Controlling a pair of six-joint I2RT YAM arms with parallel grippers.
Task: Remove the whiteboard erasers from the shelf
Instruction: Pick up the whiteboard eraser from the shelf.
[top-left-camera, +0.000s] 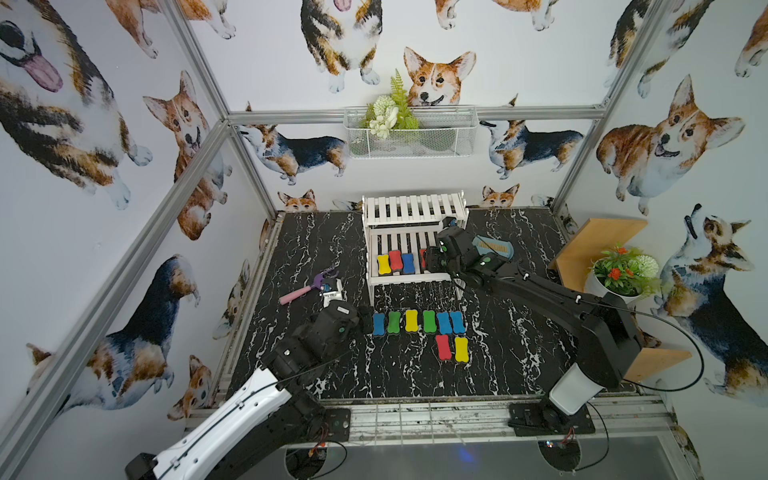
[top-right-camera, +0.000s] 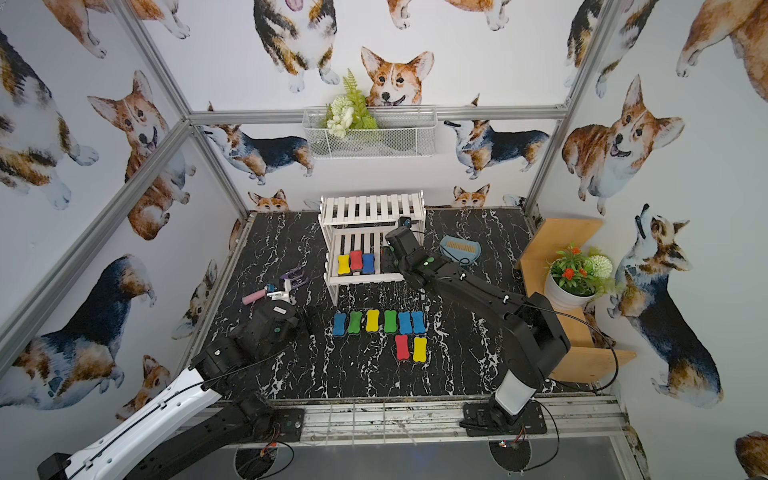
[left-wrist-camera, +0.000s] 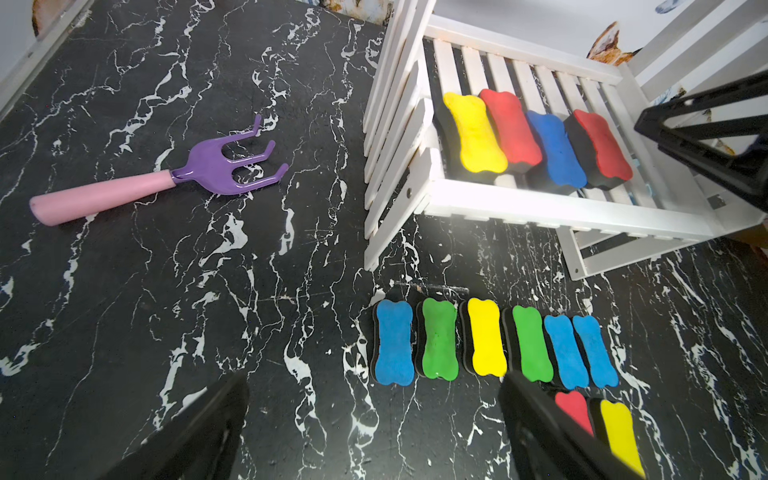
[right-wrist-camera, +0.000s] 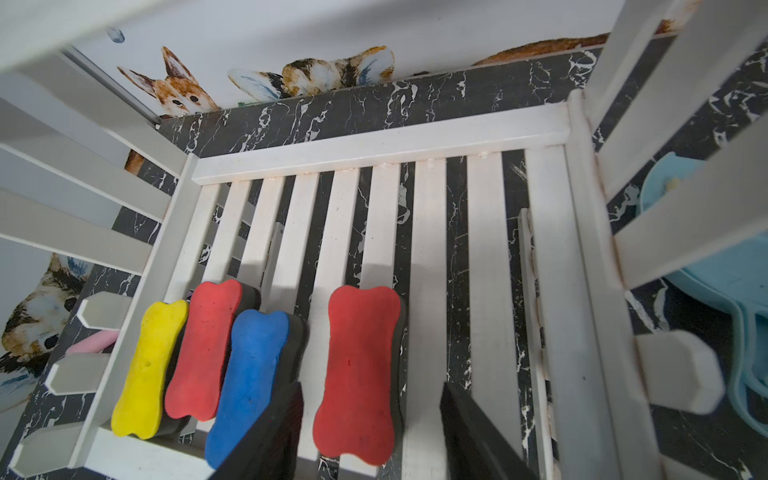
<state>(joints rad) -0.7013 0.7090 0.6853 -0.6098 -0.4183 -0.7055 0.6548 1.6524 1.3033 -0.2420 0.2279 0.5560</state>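
Right wrist view: lone red eraser (right-wrist-camera: 359, 374) flat on lower tier of white slatted shelf (right-wrist-camera: 552, 270), between spread fingers of right hand (right-wrist-camera: 372, 388), jaws open, nothing gripped. Yellow, red and blue erasers (right-wrist-camera: 203, 349) packed together just beside it, same tier. Both top views: eight more erasers (top-left-camera: 411, 321) on black marble worktop (top-left-camera: 316, 249) before shelf, row of six plus two. Left hand (top-left-camera: 366, 319) beside row's blue end, wide open, empty.

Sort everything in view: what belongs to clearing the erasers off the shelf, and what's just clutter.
Job: white shelf; four erasers on it; eight erasers on the table.
Clutter: garden fork; dustpan; potted plant; wire basket; tan shelf.
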